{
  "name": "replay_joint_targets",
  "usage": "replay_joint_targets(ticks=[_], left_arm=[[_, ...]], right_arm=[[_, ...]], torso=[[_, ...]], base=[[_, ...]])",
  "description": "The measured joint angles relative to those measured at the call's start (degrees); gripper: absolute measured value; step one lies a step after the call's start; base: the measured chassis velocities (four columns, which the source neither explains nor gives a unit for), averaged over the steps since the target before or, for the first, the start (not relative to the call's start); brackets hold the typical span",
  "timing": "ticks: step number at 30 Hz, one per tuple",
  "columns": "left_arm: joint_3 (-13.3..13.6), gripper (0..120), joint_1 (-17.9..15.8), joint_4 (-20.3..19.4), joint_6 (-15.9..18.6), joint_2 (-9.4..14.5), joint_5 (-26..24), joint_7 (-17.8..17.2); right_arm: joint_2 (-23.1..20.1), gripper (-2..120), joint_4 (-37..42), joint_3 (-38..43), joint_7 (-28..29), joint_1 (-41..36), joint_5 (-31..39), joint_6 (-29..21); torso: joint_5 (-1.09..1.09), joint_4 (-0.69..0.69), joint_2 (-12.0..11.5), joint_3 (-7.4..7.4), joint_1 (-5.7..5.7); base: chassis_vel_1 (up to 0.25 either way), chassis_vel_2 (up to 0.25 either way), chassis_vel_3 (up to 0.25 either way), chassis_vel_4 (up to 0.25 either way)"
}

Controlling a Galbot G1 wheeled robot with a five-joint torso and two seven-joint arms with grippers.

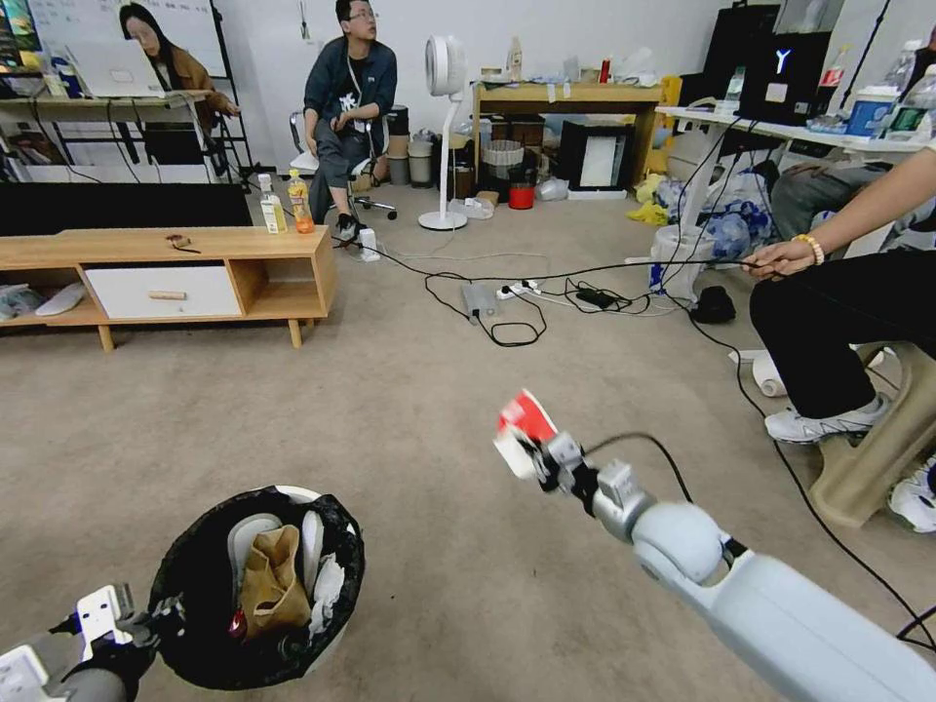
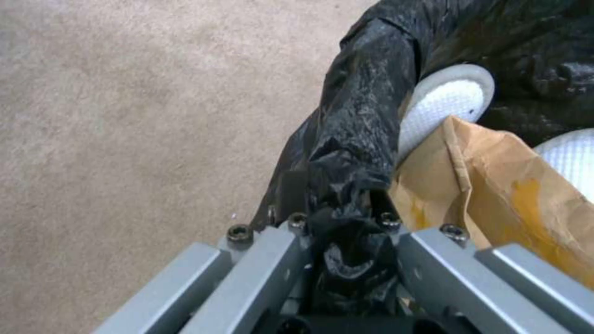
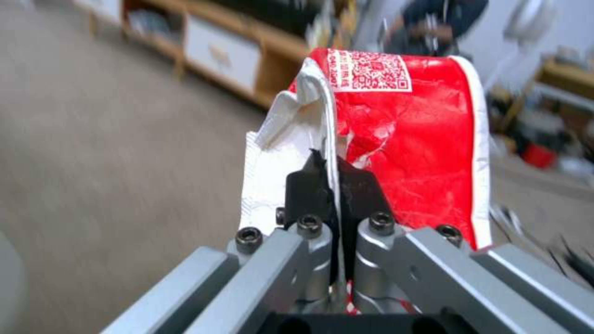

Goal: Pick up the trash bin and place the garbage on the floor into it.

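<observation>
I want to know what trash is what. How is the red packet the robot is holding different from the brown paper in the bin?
The red-and-white packet is glossy red with white edges and a printed code; the brown paper is plain tan with yellowish stains. The packet is up in the air, pinched by the right gripper; the paper already sits inside the trash bin, whose bag rim the left gripper pinches. Both are crumpled litter.

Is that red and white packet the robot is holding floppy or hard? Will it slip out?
Probably floppy: the red-and-white packet is creased and one white edge folds over. It looks light, since the right gripper holds it up by a single edge without it sagging much. The glossy surface might be slippery, yet the jaws are pinched tight on it, so it likely stays put.
</observation>
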Motion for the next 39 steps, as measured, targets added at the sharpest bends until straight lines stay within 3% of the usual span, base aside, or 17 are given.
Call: replay_joint_targets(ticks=[3, 5, 6, 8, 11, 23, 29, 39], left_arm=[[-0.02, 2, 0.13, -0.45, 0.08, 0.21, -0.3, -0.08], [-0.07, 2, 0.35, -1.09, 0.18, 0.48, -0.6, -0.17], [-0.07, 2, 0.35, -1.09, 0.18, 0.48, -0.6, -0.17], [0.03, 2, 0.55, -1.79, 0.28, 0.53, -0.76, -0.2], [0.2, 2, 0.82, -2.36, 0.36, 0.63, -0.92, -0.2], [0.5, 2, 0.91, -2.79, 0.6, 1.72, -1.2, -0.2], [0.53, 2, 0.52, -2.48, 0.63, 2.31, -1.49, -0.17], [0.36, 2, 0.34, -2.28, 0.68, 2.7, -1.89, -0.18]], right_arm=[[0.91, 0, 1.91, -1.24, 1.42, 2.36, 2.58, -0.19], [3.32, 0, 4.91, -4.61, 4.59, 7.26, 9.4, -0.3], [3.32, 0, 4.91, -4.61, 4.59, 7.26, 9.4, -0.3], [6.18, 0, 8.22, -8.64, 7.45, 12.98, 18.05, -0.89], [8.74, 0, 9.89, -12.5, 9.36, 17.51, 22.69, -1.05], [18.58, 0, 6.74, -22.48, 11.51, 23.19, 30.94, -0.36], [23.41, 0, 5.31, -27.98, 14.74, 22.94, 36.82, -2.94], [24.25, 0, 3.64, -31.27, 17.23, 22.51, 37.47, -6.38]], torso=[[-0.01, 0.01, 0.0, 0.0, 0.0], [0.0, 0.02, 0.0, 0.0, 0.0], [0.0, 0.02, 0.0, 0.0, 0.0], [-0.02, 0.04, 0.0, 0.0, 0.0], [-0.03, 0.0, 0.0, 0.0, -0.01], [-0.01, 0.01, 0.0, 0.0, 0.0], [-0.01, 0.02, 0.0, 0.0, 0.0], [-0.01, 0.01, 0.0, 0.0, 0.0]], base=[[0.0, 0.0, 0.0, 0.0], [0.0, 0.0, 0.0, 0.0], [0.0, 0.0, 0.0, 0.0], [0.0, 0.0, 0.0, 0.0], [0.0, 0.0, 0.0, 0.0], [0.0, 0.0, 0.0, 0.0], [0.0, 0.0, 0.0, 0.0], [0.0, 0.0, 0.0, 0.0]])
